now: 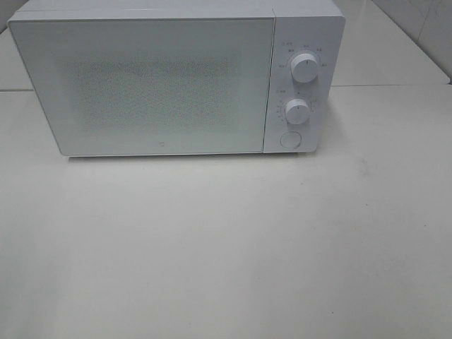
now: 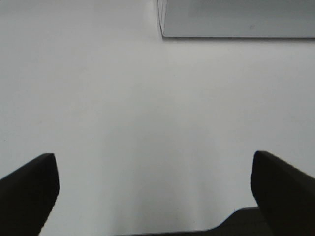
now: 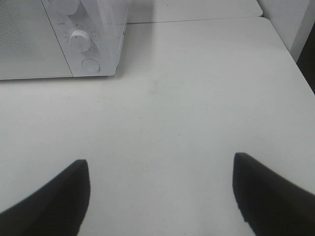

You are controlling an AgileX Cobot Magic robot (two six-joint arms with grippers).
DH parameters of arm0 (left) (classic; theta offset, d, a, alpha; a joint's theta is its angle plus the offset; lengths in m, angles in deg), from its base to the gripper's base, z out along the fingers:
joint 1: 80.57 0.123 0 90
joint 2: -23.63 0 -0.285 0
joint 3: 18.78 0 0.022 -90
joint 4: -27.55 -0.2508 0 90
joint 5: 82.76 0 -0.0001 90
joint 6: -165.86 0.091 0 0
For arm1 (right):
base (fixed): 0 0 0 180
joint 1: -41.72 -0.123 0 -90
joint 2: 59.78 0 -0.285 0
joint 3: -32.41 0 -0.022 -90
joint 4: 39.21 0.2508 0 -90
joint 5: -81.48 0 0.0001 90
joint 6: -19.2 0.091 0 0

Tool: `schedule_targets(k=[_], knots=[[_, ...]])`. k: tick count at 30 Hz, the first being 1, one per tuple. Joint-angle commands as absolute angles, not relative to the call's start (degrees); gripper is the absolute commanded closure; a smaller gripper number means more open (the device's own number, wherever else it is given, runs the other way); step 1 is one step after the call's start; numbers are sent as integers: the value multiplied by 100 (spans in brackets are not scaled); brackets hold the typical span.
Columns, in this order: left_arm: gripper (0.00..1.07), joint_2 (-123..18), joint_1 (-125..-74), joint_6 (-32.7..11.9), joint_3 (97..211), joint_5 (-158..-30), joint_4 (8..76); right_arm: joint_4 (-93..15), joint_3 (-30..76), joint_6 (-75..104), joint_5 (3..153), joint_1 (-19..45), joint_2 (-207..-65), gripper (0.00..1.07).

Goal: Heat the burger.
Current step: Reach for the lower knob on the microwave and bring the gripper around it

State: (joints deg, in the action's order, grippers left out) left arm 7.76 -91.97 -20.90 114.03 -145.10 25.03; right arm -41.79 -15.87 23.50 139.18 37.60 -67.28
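The burger is out of view in every frame. A white microwave [image 1: 169,81] stands at the back of the white table, its door shut. My left gripper [image 2: 155,191] is open over bare table, with the microwave's lower corner [image 2: 236,19] ahead of it. Nothing sits between the wide-apart fingers of my right gripper [image 3: 160,196], which is open too. The microwave's control panel [image 3: 86,42] lies ahead of it and to one side. Neither gripper shows in the exterior high view.
The microwave's panel carries two white knobs [image 1: 305,68] [image 1: 297,111] and a round door button [image 1: 289,139]. A table seam [image 1: 388,86] runs behind on the right. The table's right edge [image 3: 290,54] shows in the right wrist view.
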Motion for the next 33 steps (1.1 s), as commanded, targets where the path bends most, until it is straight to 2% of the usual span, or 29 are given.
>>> schedule_targets(k=[1, 10, 33], knots=[[8, 1109, -9185, -2113, 11386, -14418, 2664, -4168, -1610, 2287, 13837, 3777, -6579, 31], [8, 1756, -8624, -2113, 11386, -14418, 2681, -4168, -1610, 2287, 13837, 3777, -6579, 31], [9, 1756, -8607, -2108, 11386, -14418, 2687, -4168, -1610, 2287, 13837, 3777, -6579, 31]])
